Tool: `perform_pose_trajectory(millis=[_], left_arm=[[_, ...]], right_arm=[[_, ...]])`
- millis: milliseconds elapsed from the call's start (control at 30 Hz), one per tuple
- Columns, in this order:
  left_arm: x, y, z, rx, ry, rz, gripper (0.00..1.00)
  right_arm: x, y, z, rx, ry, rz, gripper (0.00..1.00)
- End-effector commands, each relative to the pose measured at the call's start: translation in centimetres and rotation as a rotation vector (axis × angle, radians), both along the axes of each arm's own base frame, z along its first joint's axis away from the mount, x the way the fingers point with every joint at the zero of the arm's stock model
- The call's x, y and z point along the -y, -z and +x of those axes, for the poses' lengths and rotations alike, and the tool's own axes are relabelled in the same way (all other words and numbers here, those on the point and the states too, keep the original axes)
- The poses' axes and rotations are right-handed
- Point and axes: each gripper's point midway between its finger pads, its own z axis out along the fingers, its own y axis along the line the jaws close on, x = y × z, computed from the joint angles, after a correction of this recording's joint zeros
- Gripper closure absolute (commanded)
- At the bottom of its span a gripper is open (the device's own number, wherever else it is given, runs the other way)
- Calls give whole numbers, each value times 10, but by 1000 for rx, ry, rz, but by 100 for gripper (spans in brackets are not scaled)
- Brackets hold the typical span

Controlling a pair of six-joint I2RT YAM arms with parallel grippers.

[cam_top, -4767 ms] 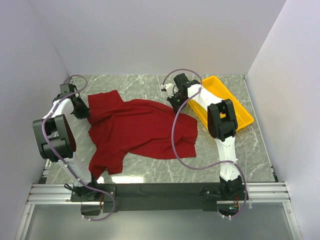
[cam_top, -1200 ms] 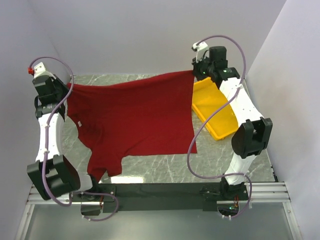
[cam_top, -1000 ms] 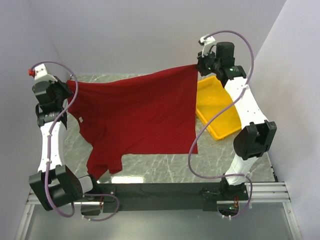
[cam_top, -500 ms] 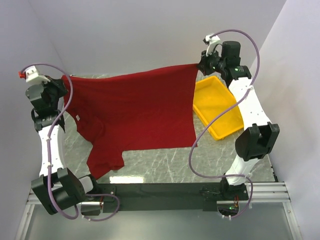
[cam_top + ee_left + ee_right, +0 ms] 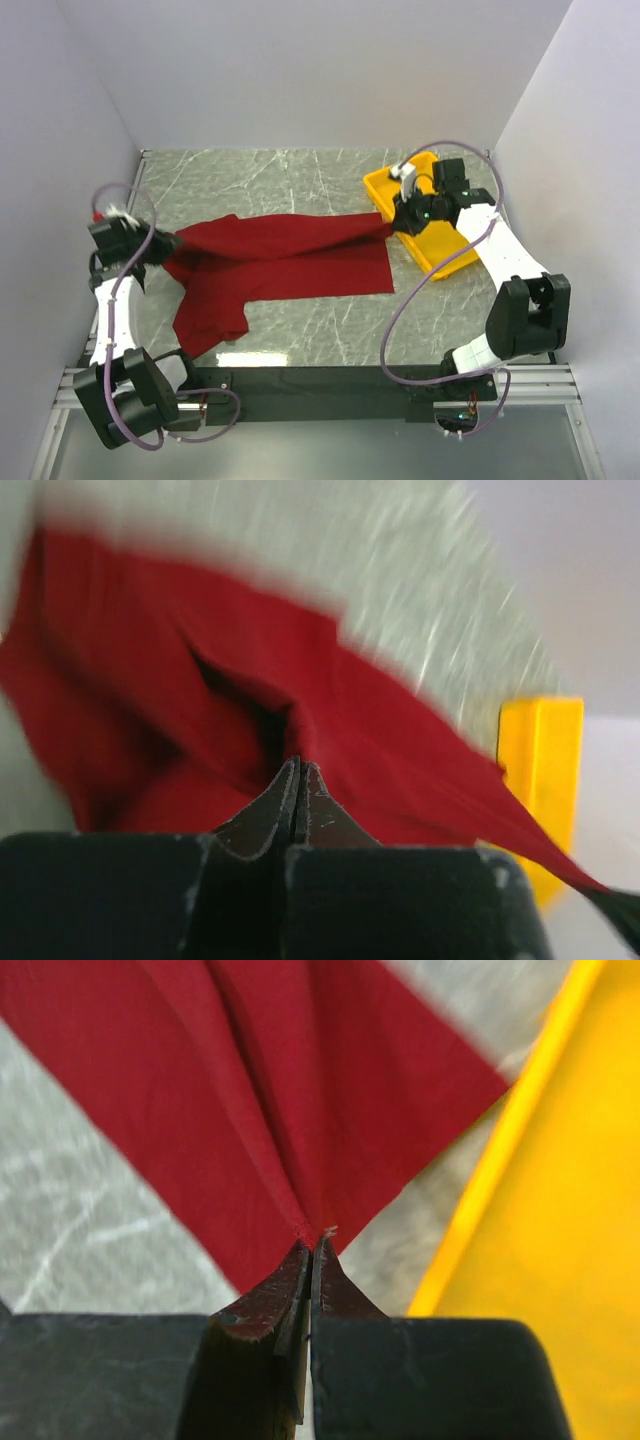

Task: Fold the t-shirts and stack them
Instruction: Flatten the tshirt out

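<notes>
**T-shirt (image 5: 290,265) clamped at both ends, spread across the table (image 5: 300,180)**

1. Near zone. One flap of the dark red cloth, probably a sleeve, reaches toward the near edge of the table on the left side. To its right, the near hem runs in a straight line and ends in a square corner.

2. Middle zone. The main body of the t-shirt forms a wide band running left to right across the marble-patterned surface. Creases converge toward each held end.

3. Left gripper (image 5: 165,245). It is positioned at the left end of the band, raised above the table and close to the left wall. The left wrist view shows the two fingers pressed fully together, with red cloth pinched at their tips. This view is motion-blurred, so which part of the garment is gripped cannot be determined.

4. Right gripper (image 5: 392,222). It is positioned at the right end of the band. The right wrist view shows the fingers fully closed, with a gathered point of cloth caught between the tips. The fabric fans outward from there over the table.

5. Far zone. The yellow tray (image 5: 378,184) lies at an angle on the right side of the table. Its left rim is just beside the right gripper. The t-shirt lies outside the tray.
</notes>
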Motion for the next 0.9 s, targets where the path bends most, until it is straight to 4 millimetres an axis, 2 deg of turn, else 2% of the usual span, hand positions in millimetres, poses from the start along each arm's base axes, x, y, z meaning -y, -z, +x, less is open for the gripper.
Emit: perform_pose_trajectory(millis=[0,33,67,200,233,300,333,400,433,500,567,667,700,733,867], left_arm=[[48,56,-53,-264,20,-300,99],[52,65,-62,-311,12,-312,99],[61,80,-80,-395,7,-344,99],[78,106,-113,-573,23,-371,96],[78,108,-117,-595,18,-364,86],[68,106,-122,-631,-19,-308,79],[60,93,-115,-598,-38,-266,70],[41,82,-116,-598,-100,-168,58],[32,64,-108,-555,-122,-120,51],[14,54,-104,-533,-161,-28,48],[6,44,-94,-488,-166,14,48],[10,44,-70,-414,-124,-18,48],[20,44,-64,-402,-75,-58,48],[22,51,-57,-411,-57,-74,49],[43,70,-51,-475,29,-103,49]], right_arm=[[9,12,-13,6,-26,-43,100],[9,20,-16,-12,-27,-46,100],[9,25,-16,-32,-25,-43,100],[5,37,-15,-83,-39,-27,100],[4,36,-13,-81,-43,-25,100],[2,38,-10,-94,-44,-17,100],[0,38,-6,-95,-49,-14,100],[-1,37,-3,-100,-53,-7,100],[-2,37,-1,-102,-57,-3,100],[-4,36,2,-99,-59,4,100],[-6,37,5,-107,-59,11,100],[-8,38,7,-116,-62,19,100],[-9,38,7,-116,-64,18,100],[-9,37,8,-115,-64,17,100],[-8,38,9,-110,-57,10,100]])
